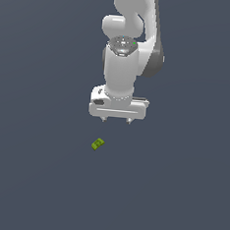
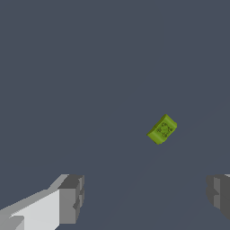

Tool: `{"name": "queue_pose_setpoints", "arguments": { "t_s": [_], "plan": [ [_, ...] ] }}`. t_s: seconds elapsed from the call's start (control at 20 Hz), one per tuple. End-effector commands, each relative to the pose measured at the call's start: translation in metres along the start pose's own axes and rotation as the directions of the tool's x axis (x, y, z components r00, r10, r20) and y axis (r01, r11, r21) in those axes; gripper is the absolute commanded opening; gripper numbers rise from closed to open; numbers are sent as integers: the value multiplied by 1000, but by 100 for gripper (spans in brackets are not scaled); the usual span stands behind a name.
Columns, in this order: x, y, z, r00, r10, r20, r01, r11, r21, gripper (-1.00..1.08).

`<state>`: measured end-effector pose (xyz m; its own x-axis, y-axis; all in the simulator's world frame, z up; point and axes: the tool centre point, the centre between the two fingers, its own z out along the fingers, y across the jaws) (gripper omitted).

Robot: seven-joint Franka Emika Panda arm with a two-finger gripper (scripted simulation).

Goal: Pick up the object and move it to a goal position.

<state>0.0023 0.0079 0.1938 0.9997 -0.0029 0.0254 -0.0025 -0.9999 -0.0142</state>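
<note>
The object point(image 1: 97, 144) is a tiny lime-green block with a darker mark on top, lying turned at an angle on the dark grey floor. My gripper point(image 1: 116, 120) hangs above it and a little toward the exterior view's right, apart from it. Its fingers are spread wide with nothing between them. In the wrist view the object point(image 2: 162, 130) lies ahead of the two grey fingertips point(image 2: 72, 199), nearer the other fingertip point(image 2: 219, 194), and outside the gap between them.
The white arm point(image 1: 126, 34) rises behind the gripper to the top of the exterior view. Plain dark grey floor point(image 1: 32, 179) surrounds the block on all sides.
</note>
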Motion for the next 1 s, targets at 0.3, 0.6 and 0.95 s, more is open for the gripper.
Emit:
{"name": "queue_pose_setpoints", "arguments": {
  "t_s": [0.3, 0.6, 0.95],
  "plan": [
    [1, 1, -12, 1000, 20, -12, -20, 1000, -4, 100],
    [1, 1, -18, 999, 28, -18, -28, 1000, -6, 100],
    [4, 5, -9, 997, 73, -15, -73, 997, -3, 100]
  ]
}}
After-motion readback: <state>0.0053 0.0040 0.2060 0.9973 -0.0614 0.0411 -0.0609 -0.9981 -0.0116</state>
